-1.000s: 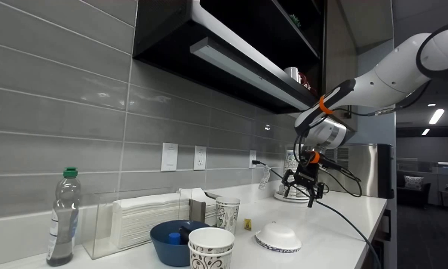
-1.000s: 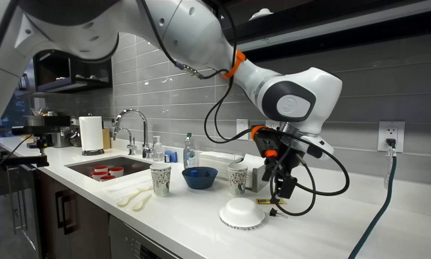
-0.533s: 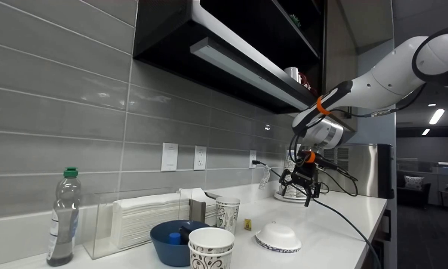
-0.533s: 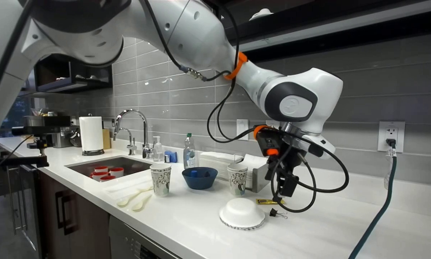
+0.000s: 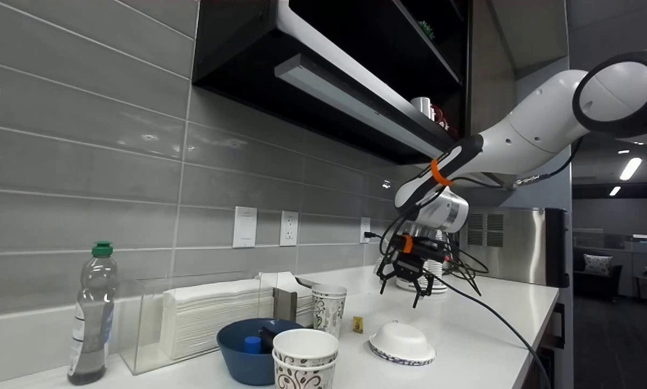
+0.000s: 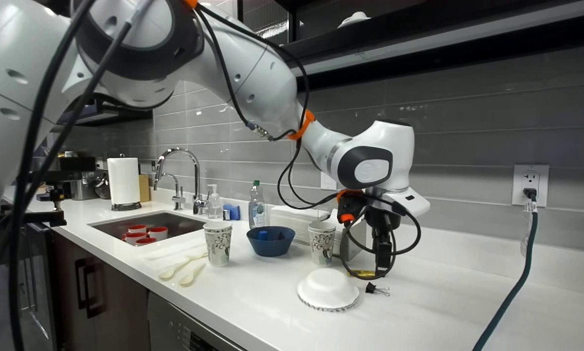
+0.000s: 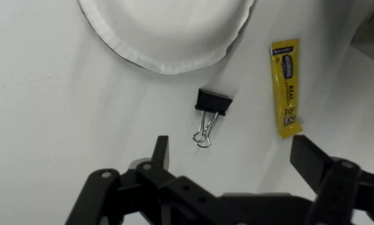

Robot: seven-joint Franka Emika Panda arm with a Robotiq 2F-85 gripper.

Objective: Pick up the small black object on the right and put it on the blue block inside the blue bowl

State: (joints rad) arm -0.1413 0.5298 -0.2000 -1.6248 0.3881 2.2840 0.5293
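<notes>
One blue bowl (image 6: 271,247), one blue block (image 5: 252,344) inside it, two cup stacks (image 6: 218,246) flanking it, and look, well apart from it, one black clip (image 7: 212,101), one yellow packet (image 7: 285,89), four mugs (image 6: 158,234)!

Wrist view: nearest, looking down beside the white bowl (image 7: 171,34), which is cropped at top. In an exterior view: farther back, blue bowl (image 5: 242,364) nearer the camera than the white bowl, facing along the counter (image 5: 466,346). In an exterior view: white bowl nearer than the sink (image 6: 182,220), facing the wall (image 6: 467,161) aslant. Both exterior views share the white bowl and the blue bowl — from opposing sides.
</notes>
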